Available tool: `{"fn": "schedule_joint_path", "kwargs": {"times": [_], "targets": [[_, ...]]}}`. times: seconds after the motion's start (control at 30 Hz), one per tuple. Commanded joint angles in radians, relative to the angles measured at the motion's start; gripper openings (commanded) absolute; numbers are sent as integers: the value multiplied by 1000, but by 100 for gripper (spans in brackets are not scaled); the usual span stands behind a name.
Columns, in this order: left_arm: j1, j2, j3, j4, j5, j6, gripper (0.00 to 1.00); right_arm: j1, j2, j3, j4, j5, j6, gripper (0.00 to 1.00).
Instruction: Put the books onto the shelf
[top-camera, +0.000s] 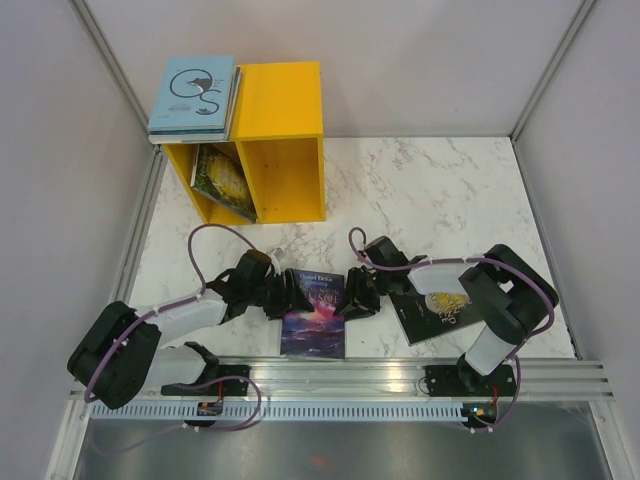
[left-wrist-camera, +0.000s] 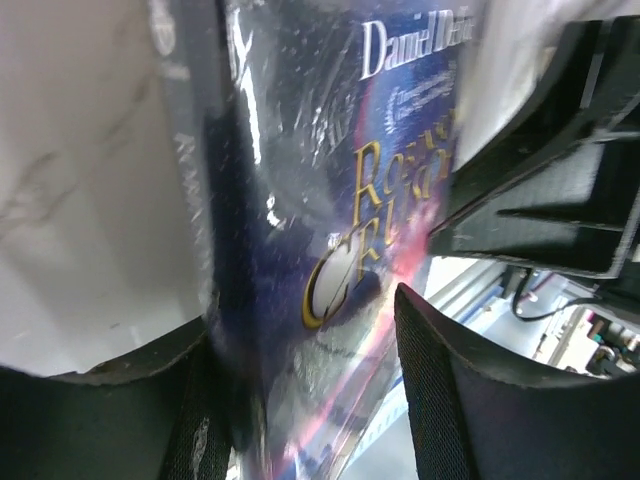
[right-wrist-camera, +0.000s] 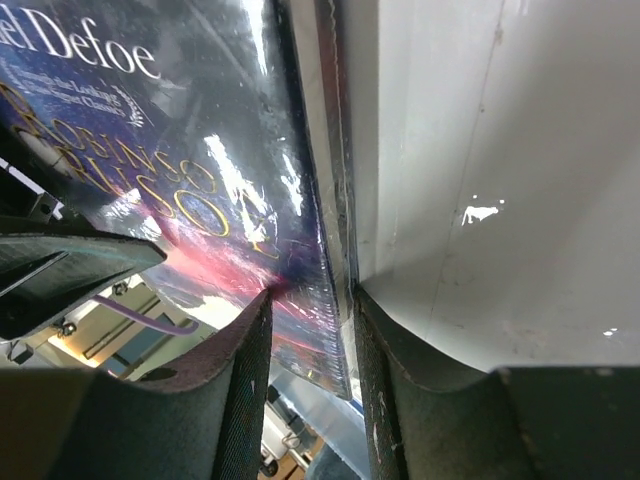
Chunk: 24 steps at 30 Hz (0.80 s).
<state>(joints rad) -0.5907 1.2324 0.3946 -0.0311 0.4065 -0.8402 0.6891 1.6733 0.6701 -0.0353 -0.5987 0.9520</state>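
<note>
Book (top-camera: 313, 312) sits between my grippers, long axis 12 to 6. My right gripper (right-wrist-camera: 312, 300) pinches its 3 o'clock edge. My left gripper (left-wrist-camera: 300, 310) straddles the 9 o'clock edge, jaws half-wide; whether they bite, I cannot tell. Shelf (top-camera: 285, 100) lies at 11 o'clock, nearer my left arm

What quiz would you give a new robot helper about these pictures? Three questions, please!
1. Fill in: the light blue books lie ___ the yellow shelf.
2. True or false: the shelf's left compartment is empty.
3. Which book does the right claw pinch?
A. purple galaxy book
B. black-and-gold book
C. one of the light blue books

Key:
1. on top of
2. false, a grey-green book leans inside
3. A
</note>
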Motion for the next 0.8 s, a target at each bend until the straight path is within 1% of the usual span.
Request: {"fn": "schedule_joint_path", "kwargs": {"times": [0.0,0.03,0.07,0.13,0.17,0.23,0.27,0.3,0.37,0.43,0.47,0.5,0.53,0.57,0.63,0.67,0.73,0.77], "targets": [[-44,-2,30,287,152,-126,61,29,46,-47,-32,112,-9,42],[-47,10,36,287,163,-126,61,29,43,-49,-34,112,-9,42],[-49,12,44,287,166,-128,59,30,42,-49,-34,114,-7,42],[-57,12,47,298,163,-129,51,29,37,-53,-32,114,-4,42],[-57,1,46,303,163,-131,40,30,36,-53,-34,114,-5,42],[-57,-16,41,322,161,-143,30,29,29,-58,-31,116,-2,42],[-57,-33,43,326,161,-148,12,29,26,-63,-31,114,-2,42],[-55,-43,46,326,160,-151,3,29,22,-64,-31,116,-2,42],[-57,-79,76,265,125,-131,2,30,3,-66,-37,114,-1,42],[-57,-112,119,148,60,-88,2,27,-33,-61,-61,120,-5,41],[-57,-132,171,5,-33,-62,2,26,-49,-53,-80,134,-16,41],[-57,-154,193,-47,-81,-12,2,24,-67,-34,-101,143,-25,42],[-57,-204,213,-87,-133,9,2,20,-102,-20,-151,152,-36,43],[-57,-230,243,-151,-234,24,2,18,-122,-4,-178,171,-45,43],[-57,-308,265,-180,-334,64,2,7,-171,42,-250,184,-70,46],[-57,-338,280,-184,-436,73,2,4,-187,57,-268,189,-74,46],[-57,-382,296,-181,-542,85,2,-5,-223,97,-310,194,-81,47],[-57,-424,308,-168,-639,89,2,-8,-233,106,-319,195,-82,47]]}}
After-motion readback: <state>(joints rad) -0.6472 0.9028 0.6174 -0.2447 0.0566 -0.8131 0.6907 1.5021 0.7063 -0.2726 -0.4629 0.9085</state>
